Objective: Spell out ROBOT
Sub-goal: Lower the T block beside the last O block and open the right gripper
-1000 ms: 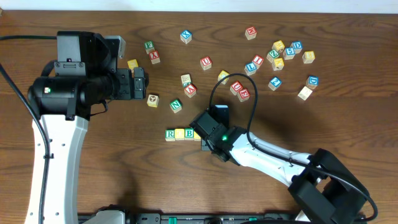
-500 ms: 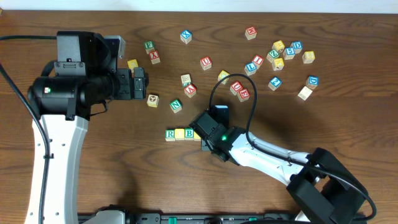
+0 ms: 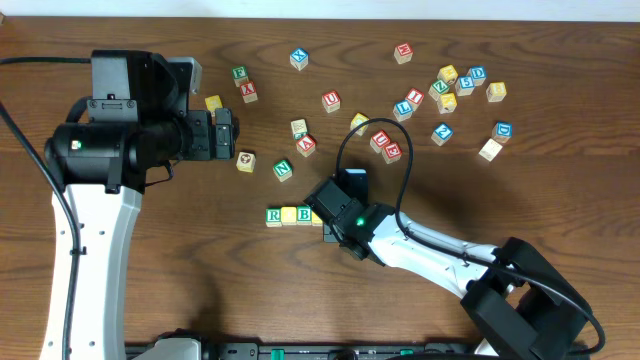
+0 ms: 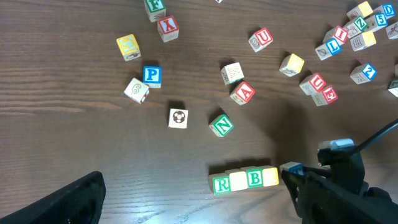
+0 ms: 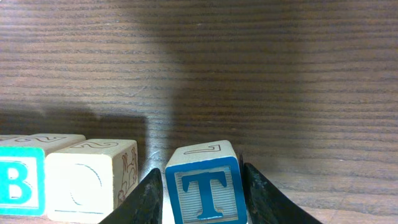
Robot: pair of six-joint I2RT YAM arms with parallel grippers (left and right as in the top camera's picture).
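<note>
**Entry: ROBOT row, lower centre of the overhead frame**

**Hazards for you to weigh**
- Break in the word. The T [image 5: 202,190] stands just beside the second O [image 5: 93,180] but apart from it, with a strip of bench [image 5: 249,74] showing between. If it is left here, the spelling reads with a gap.
- Drag on release. The right tool [image 5: 201,180] has a finger close against each side of the T. If one finger comes away before the other, or the tool lifts early, the T could twist, tip or rise with it.
- Knock-on. If you nudge the T left to close the gap, it may push the second O into the B [image 5: 18,180] and bend the line.
- Sweep. The right arm hangs over the row's right end, so a retreat to the left would likely scatter the cubes.

**Tools**
- Right tool: jaws flank the T. They are opening to let it go.
- Left tool [image 3: 224,135]: spread wide and empty, in the upper left of the overhead frame, well apart from the row.

**Description**
- T: a pale wood cube with a blue-bordered face and an upright blue letter. Its base is cut off by the frame, but it looks level with the row.
- Row: a green R [image 4: 221,184], the first O [image 4: 237,180] in yellow, the green B and the yellow second O. They touch in a near-straight line from left to right.
</note>
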